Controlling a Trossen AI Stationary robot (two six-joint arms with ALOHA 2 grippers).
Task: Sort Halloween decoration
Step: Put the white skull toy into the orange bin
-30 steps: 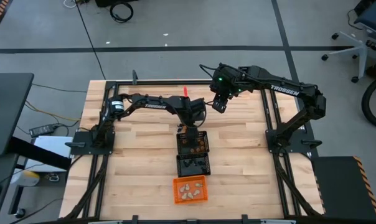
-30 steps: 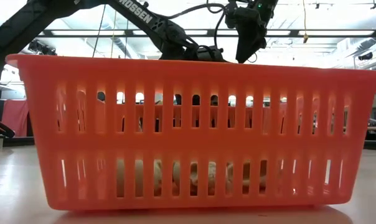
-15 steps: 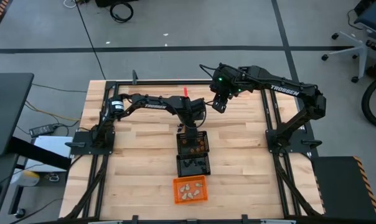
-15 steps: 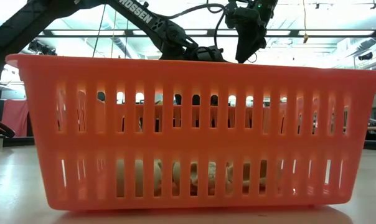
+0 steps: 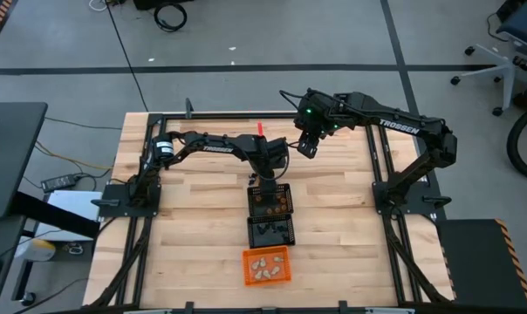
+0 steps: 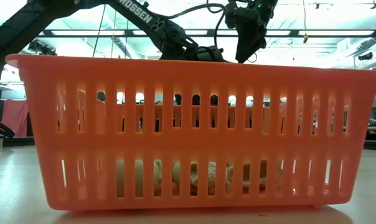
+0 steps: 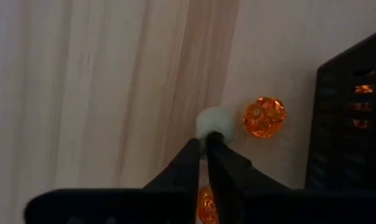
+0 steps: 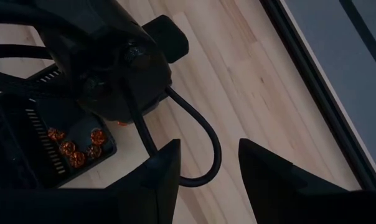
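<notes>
The left gripper [image 7: 203, 144] has its fingers [image 7: 188, 163] pinching a cream-white trinket [image 7: 214, 121] on the desk [image 5: 194, 218], an orange trinket [image 7: 264, 116] just beside it near a black mesh basket [image 7: 353, 118]. From above, that gripper sits at frame centre, just over the top basket [image 5: 270, 200] holding orange trinkets; a second black basket [image 5: 271, 230] and an orange basket [image 5: 266, 265] of cream pieces line up below. The right gripper [image 8: 208, 163], fingers spread, hovers upper right of centre.
</notes>
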